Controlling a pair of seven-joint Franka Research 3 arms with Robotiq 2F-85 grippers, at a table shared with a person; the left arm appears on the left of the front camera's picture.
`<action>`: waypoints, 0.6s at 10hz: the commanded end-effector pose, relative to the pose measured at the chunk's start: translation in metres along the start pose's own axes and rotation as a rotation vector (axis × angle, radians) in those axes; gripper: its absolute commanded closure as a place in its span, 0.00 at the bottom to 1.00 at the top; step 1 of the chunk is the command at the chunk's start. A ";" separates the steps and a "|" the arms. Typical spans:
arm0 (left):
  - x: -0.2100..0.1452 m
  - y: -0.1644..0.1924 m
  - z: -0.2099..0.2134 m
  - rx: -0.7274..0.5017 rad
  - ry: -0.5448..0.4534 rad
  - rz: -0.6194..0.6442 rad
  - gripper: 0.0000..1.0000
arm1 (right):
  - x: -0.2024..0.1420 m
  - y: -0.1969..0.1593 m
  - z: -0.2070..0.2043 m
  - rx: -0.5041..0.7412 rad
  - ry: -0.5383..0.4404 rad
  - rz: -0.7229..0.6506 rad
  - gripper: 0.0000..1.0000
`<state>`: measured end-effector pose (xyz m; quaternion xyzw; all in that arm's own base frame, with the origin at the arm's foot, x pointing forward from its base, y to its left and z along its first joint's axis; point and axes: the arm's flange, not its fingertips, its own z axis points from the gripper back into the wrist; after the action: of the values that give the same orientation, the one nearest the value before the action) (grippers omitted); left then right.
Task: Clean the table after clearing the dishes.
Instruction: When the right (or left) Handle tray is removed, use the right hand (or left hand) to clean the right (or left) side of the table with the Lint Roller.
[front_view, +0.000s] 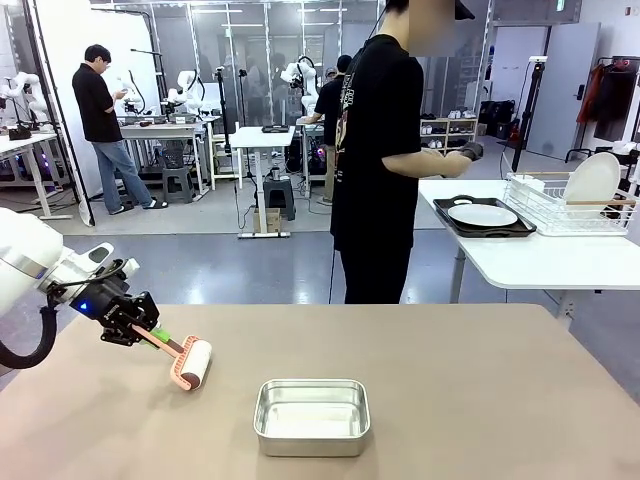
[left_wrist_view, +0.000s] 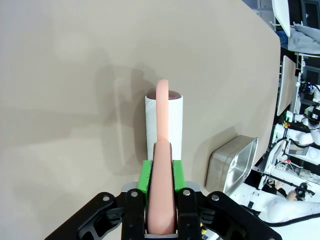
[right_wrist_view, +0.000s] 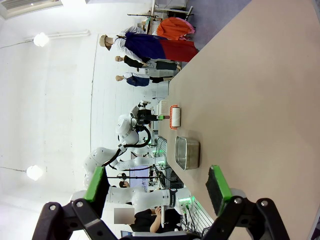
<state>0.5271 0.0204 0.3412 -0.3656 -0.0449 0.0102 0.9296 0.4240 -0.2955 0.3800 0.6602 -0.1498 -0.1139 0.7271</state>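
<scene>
The left gripper (front_view: 143, 331) is clamping the pink handle of a lint roller (front_view: 190, 362), jaws closed on it, and is holding it low and slanted so the white roll is lying on the tan surface (front_view: 480, 400) near its left side. In the left wrist view the handle is running straight out between the green pads (left_wrist_view: 145, 175), with the roll (left_wrist_view: 164, 125) pressed flat and square to the surface, which looks like the right posture for rolling crumbs off it. A small steel pan (front_view: 312, 415) is sitting just to the right of the roller, apart from it, likely still in the way of a full sweep.

The right gripper (right_wrist_view: 157, 192) is hanging open and empty, high above the far end of the surface, probably kept clear so the left arm has room to work.

The dishes are already off: one white plate (front_view: 482, 214) is resting on a dark tray (front_view: 450, 222) on the white side table where the person (front_view: 378, 150) is standing, and another plate (front_view: 592, 182) is propped upright in the wire rack (front_view: 540, 205) beside it. So the clearing appears done and the wiping is under way.
</scene>
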 end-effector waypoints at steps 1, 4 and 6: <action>-0.001 0.000 -0.004 0.005 -0.011 0.019 0.79 | -0.003 0.003 0.000 -0.010 0.004 -0.001 0.00; 0.005 0.008 0.006 -0.050 -0.012 -0.063 0.79 | -0.003 0.003 0.000 -0.010 0.004 -0.001 0.00; 0.008 0.025 0.019 -0.058 -0.023 -0.096 0.79 | -0.003 0.003 0.000 -0.010 0.004 -0.001 0.00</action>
<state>0.5267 0.0354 0.3393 -0.3702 -0.0564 -0.0149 0.9271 0.4239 -0.2956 0.3800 0.6602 -0.1499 -0.1140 0.7271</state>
